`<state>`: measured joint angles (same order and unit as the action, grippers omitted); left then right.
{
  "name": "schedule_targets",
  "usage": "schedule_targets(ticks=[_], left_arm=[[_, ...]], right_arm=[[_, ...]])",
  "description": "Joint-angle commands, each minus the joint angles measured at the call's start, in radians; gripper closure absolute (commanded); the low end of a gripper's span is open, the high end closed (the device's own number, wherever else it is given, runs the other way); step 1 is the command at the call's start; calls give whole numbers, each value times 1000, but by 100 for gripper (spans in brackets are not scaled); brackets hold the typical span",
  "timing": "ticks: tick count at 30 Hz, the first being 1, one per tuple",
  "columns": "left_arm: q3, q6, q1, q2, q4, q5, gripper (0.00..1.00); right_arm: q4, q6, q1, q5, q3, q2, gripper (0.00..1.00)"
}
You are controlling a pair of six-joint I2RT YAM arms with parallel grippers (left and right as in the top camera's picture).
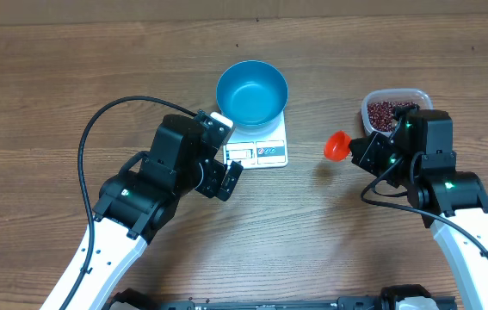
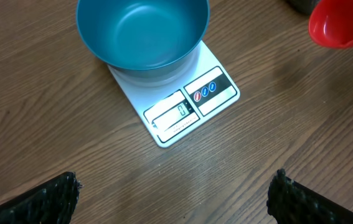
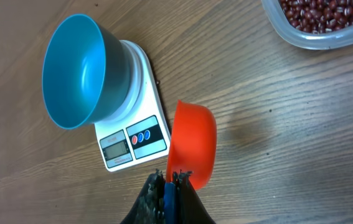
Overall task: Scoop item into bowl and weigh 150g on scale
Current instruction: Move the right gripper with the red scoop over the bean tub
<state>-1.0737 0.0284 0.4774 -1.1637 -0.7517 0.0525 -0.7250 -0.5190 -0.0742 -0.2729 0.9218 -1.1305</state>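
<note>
The blue bowl [image 1: 252,93] [image 2: 142,31] [image 3: 73,71] stands on the white scale [image 1: 265,153] [image 2: 192,109] [image 3: 129,140], and its inside shows only bare blue. The item, dark red beans [image 1: 388,112] [image 3: 319,12], lies in a clear tub [image 1: 416,96] [image 3: 288,34] at the right. My right gripper [image 1: 360,152] [image 3: 171,180] is shut on the blue handle of a red scoop [image 1: 337,146] [image 3: 192,143] [image 2: 340,23], held above the table between scale and tub. No beans show in the scoop. My left gripper [image 1: 231,176] [image 2: 175,196] hangs open just in front of the scale's left corner, holding nothing.
Both arms reach in from the table's near edge, and a black cable [image 1: 97,120] loops off the left one. Bare wooden tabletop [image 1: 312,224] lies between the two arms. A wall edge runs along the far side.
</note>
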Motion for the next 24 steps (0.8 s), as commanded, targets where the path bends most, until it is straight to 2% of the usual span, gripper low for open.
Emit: schedule_targets(ticks=[1, 7, 18, 24], left_arm=[[-24, -10, 3, -6, 4, 16, 0], [-24, -10, 3, -6, 4, 16, 0], [-24, -9, 3, -6, 4, 16, 0], [-24, -10, 3, -6, 4, 16, 1]], right_arm=[[9, 31, -3, 6, 43, 18, 96], [-5, 77, -3, 10, 82, 18, 96], [-227, 159, -3, 133, 276, -61, 96], [-248, 161, -3, 135, 299, -119, 96]])
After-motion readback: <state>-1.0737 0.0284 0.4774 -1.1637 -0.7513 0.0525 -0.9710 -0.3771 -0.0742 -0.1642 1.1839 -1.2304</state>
